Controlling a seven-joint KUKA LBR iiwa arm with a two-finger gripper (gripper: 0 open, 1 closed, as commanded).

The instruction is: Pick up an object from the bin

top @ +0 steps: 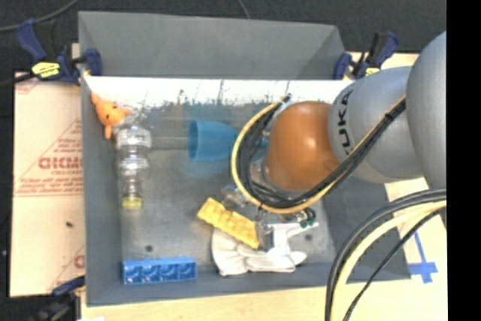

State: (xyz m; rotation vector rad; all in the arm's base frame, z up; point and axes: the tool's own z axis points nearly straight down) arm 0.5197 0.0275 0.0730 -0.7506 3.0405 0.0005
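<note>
- Grey metal bin (210,49) holds a few loose things spread apart. The arm (391,124) reaches in from the right under its rounded orange cover (301,146).
- The gripper (282,228) sits low over the near-right part of the bin floor, just near of the orange cover. Whether it is wide or narrow I cannot tell, and nothing is seen held in it.
- Closest to it are a flat yellow studded plastic brick (228,222), just to its left, and a crumpled white cloth (248,258), just near of it and touching the brick's near-right end.
- The yellow brick's long axis slants from far-left to near-right, with its near-right end towards the gripper. A grasp would probably have to close across that slant.
- Well apart to the left lie a clear plastic bottle (131,162), a small orange toy (109,113) in the far-left corner and a blue studded brick (159,269) along the near wall. A blue plastic cup (214,140) lies on its side, far of the gripper.
- Nothing looks lifted, so the pick appears not yet made.
</note>
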